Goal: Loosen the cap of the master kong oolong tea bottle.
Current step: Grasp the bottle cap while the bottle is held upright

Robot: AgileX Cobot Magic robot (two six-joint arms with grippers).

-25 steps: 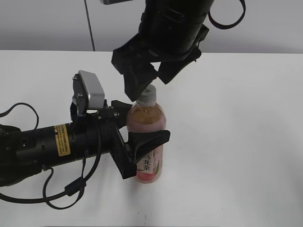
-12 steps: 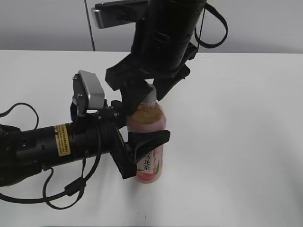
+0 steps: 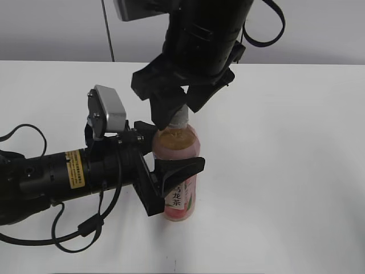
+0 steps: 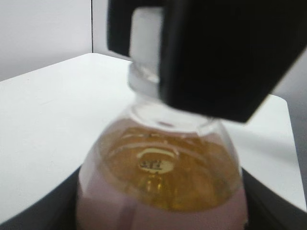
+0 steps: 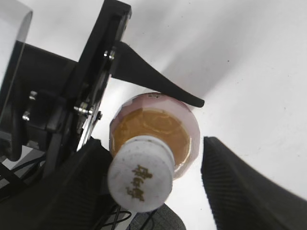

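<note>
The cap (image 5: 140,179) sits on the master kong oolong tea bottle (image 3: 178,171), which stands upright on the white desk (image 3: 285,171). The left hand (image 3: 171,171) pinches the bottle's body from the side. The right hand (image 5: 158,191) straddles the cap from above, its fingers spread, one touching and one clear. It should centre, close squarely on the ribs, then twist.

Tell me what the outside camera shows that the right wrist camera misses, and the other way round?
Only the outside view shows the bottle's pink label and the whole left claw clamped around the bottle. Only the right wrist view shows the cap's top with its small mark, and a gap between the cap and one finger of the right claw. Both show the bottle standing on the white table.
</note>
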